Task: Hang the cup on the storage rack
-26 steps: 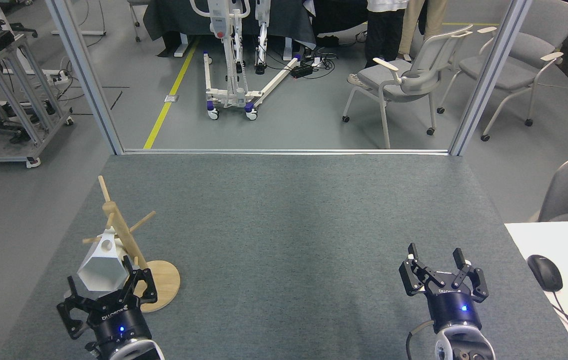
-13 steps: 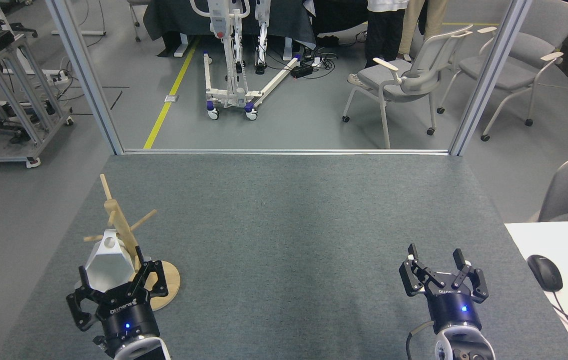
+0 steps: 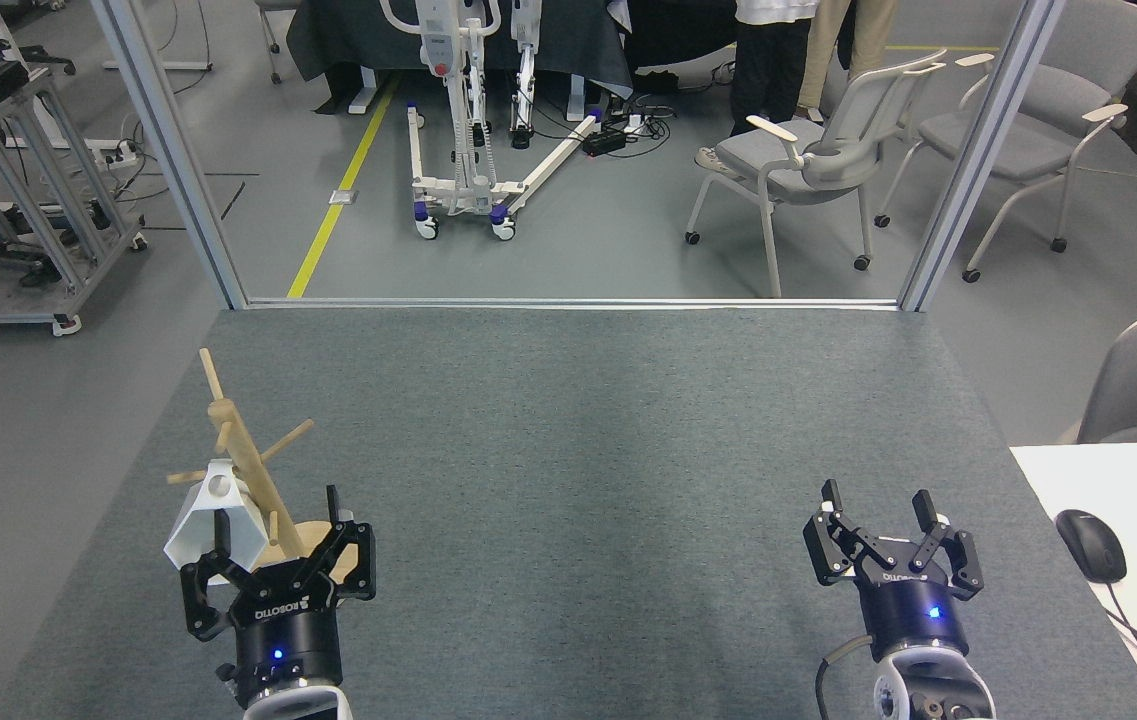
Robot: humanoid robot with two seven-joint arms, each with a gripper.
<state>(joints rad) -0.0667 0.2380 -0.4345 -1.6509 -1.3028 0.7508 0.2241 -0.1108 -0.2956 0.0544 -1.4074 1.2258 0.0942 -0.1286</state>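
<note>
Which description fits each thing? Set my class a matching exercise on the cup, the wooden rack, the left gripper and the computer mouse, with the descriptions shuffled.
Things:
1. cup
2. storage rack
3. left gripper
4. computer mouse

Descriptions:
A. black, lying on the white desk at the right edge
B. white, hanging beside the wooden post
C. open, fingers spread in front of the round base
D. light wood, pegs angled upward

Pairs: 1-B, 2-D, 3-C, 4-A
</note>
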